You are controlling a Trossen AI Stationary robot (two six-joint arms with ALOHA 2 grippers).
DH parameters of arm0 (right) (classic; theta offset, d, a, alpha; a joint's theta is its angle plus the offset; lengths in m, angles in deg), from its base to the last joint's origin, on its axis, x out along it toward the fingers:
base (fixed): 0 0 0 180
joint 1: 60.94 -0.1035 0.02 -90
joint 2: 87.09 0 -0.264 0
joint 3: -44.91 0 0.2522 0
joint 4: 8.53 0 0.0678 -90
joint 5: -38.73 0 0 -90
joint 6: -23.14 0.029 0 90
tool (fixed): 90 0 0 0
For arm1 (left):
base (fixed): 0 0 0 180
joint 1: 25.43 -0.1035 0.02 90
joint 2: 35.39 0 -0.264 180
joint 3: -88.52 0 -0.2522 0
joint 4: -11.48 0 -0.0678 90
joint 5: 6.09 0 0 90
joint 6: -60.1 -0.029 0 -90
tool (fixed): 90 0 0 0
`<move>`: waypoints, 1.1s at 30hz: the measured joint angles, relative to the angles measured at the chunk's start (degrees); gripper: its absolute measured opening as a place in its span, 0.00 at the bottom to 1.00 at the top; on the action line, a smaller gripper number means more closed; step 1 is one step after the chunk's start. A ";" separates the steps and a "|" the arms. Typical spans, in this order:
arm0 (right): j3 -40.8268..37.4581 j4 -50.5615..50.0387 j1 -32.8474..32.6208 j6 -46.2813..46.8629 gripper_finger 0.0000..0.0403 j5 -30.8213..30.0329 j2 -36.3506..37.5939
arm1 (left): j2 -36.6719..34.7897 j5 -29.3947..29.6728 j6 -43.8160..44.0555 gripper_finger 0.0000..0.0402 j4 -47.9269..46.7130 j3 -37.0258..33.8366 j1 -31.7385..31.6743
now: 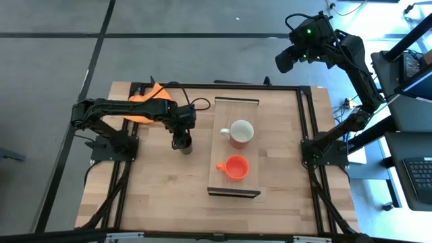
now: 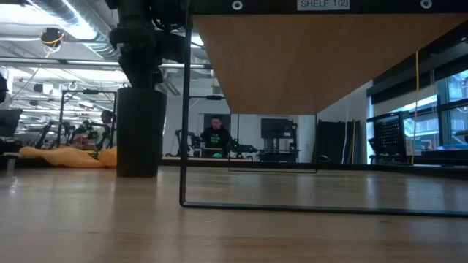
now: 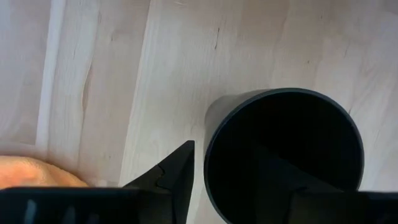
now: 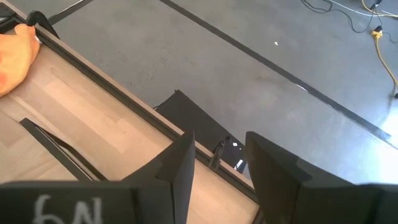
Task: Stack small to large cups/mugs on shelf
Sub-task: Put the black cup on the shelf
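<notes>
Left jaws (image 3: pixel 239 186) astride one black cup (image 3: pixel 283 155)

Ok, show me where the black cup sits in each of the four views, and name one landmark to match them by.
High view: black cup on the table left of the shelf, under the left gripper.
Low view: at left, standing on the tabletop.
Left wrist view: its open mouth.
Right wrist view: not in it.
Shared landmark: the orange cloth, beside it.

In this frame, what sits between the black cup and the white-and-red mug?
Only bare tabletop and the shelf's near edge lie between the black cup and the white-and-red mug, as the high view shows.
</notes>
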State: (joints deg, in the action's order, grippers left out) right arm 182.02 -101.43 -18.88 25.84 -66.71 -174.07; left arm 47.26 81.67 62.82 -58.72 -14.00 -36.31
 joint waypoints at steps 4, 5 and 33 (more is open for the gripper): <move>0.00 0.01 0.01 -0.06 0.36 0.00 0.00 | 0.00 0.02 -0.14 0.25 -0.02 0.00 0.00; 0.00 0.02 0.02 -0.07 0.36 0.00 0.00 | 0.00 0.08 -0.21 0.23 -0.02 0.00 0.00; 0.00 -3.42 0.01 3.35 0.36 0.02 0.00 | -0.04 5.47 -1.60 0.00 -12.07 23.61 -8.70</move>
State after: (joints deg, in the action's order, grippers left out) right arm 182.02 -104.85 -18.87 29.19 -66.69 -174.07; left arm 47.22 87.14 61.22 -70.80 9.61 -45.00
